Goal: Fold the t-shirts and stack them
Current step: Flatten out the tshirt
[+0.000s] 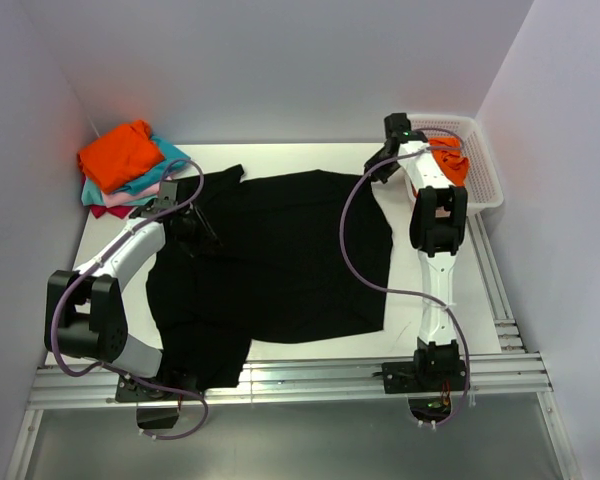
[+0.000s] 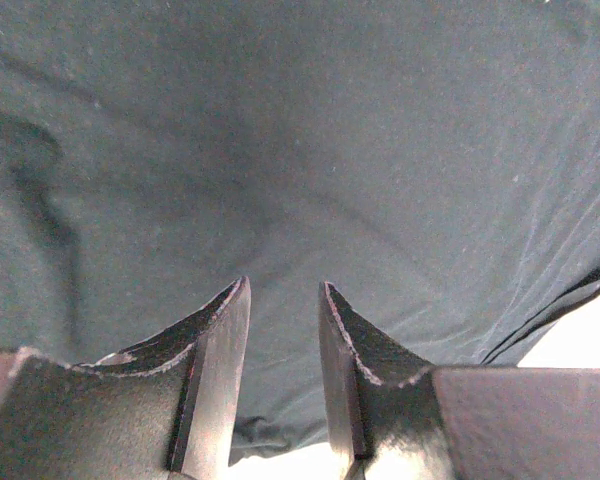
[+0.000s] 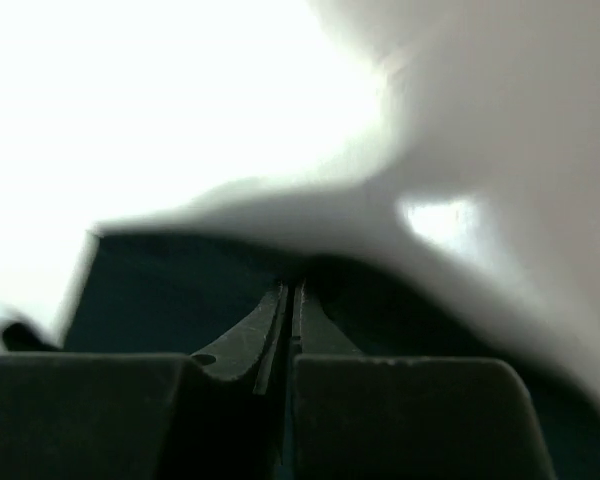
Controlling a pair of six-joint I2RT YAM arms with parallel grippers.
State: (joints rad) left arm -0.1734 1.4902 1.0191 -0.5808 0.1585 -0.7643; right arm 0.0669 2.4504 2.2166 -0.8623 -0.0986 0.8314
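A large black t-shirt (image 1: 290,250) lies spread flat on the white table (image 1: 310,155). My left gripper (image 1: 185,228) hovers low over its collar end. In the left wrist view the gripper (image 2: 283,285) is open, with black cloth (image 2: 330,130) below and between the fingers. My right gripper (image 1: 373,170) is at the shirt's far right corner. In the right wrist view the gripper (image 3: 292,288) is shut, with black cloth (image 3: 160,290) at its tips. At the back left is a stack with an orange shirt (image 1: 120,152) on top, then a teal shirt (image 1: 168,160) and a pink shirt (image 1: 115,200).
A white lattice basket (image 1: 488,175) stands at the back right with an orange shirt (image 1: 450,160) in it, partly hidden by my right arm. White walls close in the back and both sides. Aluminium rails (image 1: 310,380) run along the near edge.
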